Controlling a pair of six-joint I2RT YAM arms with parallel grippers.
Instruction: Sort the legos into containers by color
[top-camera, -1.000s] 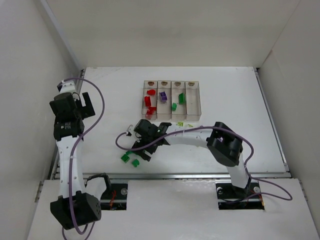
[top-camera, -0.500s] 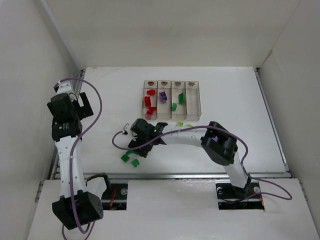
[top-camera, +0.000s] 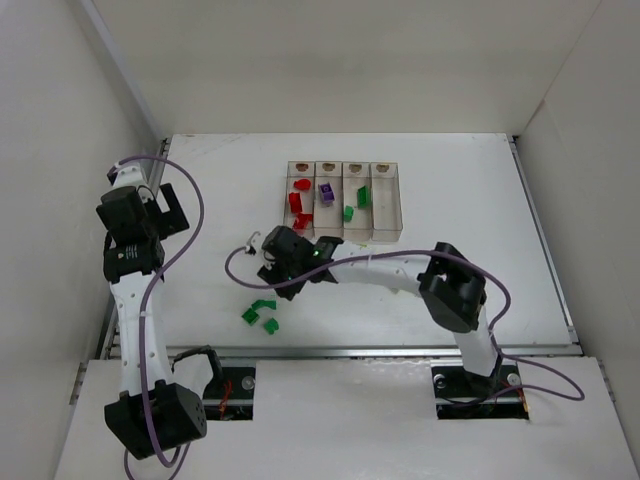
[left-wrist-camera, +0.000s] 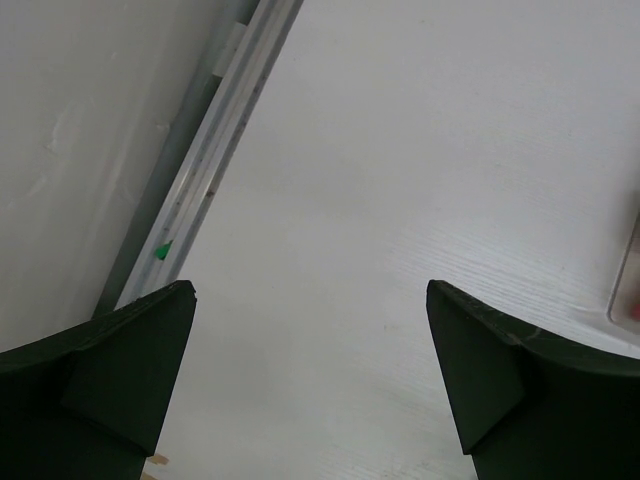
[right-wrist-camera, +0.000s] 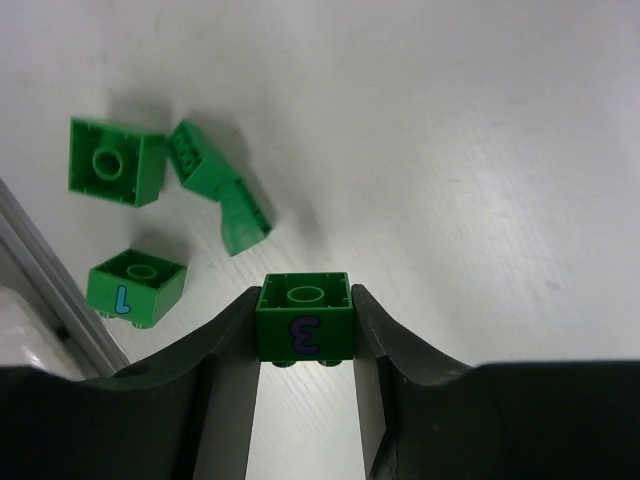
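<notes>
Green lego (right-wrist-camera: 305, 318) in right jaws over white table (top-camera: 480, 200), white walls (top-camera: 330, 60).

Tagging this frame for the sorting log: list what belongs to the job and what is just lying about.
Job:
- green brick, gripped in right hand
- loose green bricks
- bins
- sorted bricks

Lying about:
- cables
- rail
- left hand, open, idle

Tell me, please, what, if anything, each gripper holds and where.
The right gripper pinches a green brick marked 3 by its opposite side walls; the left gripper holds nothing.
</notes>
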